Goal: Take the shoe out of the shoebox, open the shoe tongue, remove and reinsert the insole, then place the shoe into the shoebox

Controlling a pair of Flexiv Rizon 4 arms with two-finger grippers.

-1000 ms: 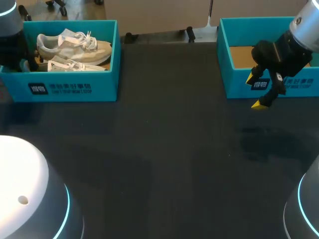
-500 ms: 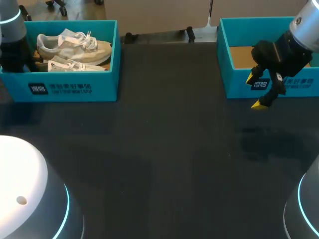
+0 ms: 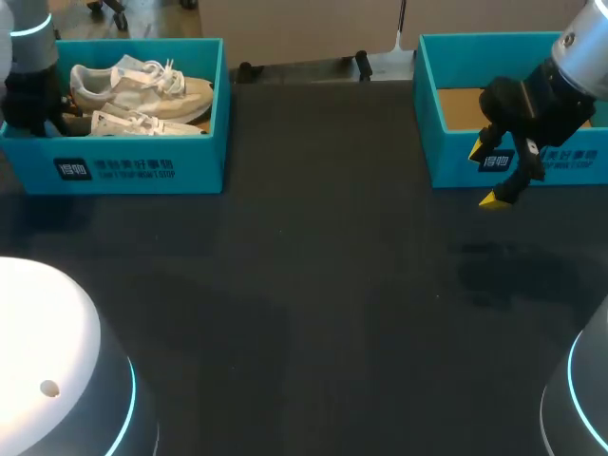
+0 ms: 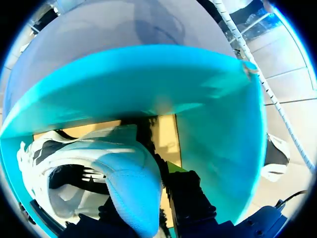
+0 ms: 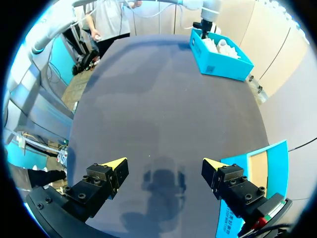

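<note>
A teal shoebox [image 3: 142,166] at the table's far left holds two pale sneakers. The far sneaker [image 3: 142,85] sits upright. The near sneaker [image 3: 142,123] lies along the front wall, heel toward my left arm. My left gripper [image 3: 57,114] is down in the box's left end. In the left wrist view the near sneaker's heel [image 4: 131,178] sits between the fingers of the left gripper [image 4: 146,191], which is shut on it; one yellow fingertip [image 4: 173,166] shows beside the heel. My right gripper [image 3: 499,176] hangs open and empty above the table.
A second teal box [image 3: 456,161] with a bare cardboard floor stands at the far right, just behind my right gripper; its corner [image 5: 252,188] shows beside the right finger. The far shoebox [image 5: 220,54] lies ahead across the dark table [image 3: 313,285].
My left gripper has narrowed onto the near sneaker's heel, and the left arm has shifted slightly, nudging that sneaker. The right arm has not moved.
</note>
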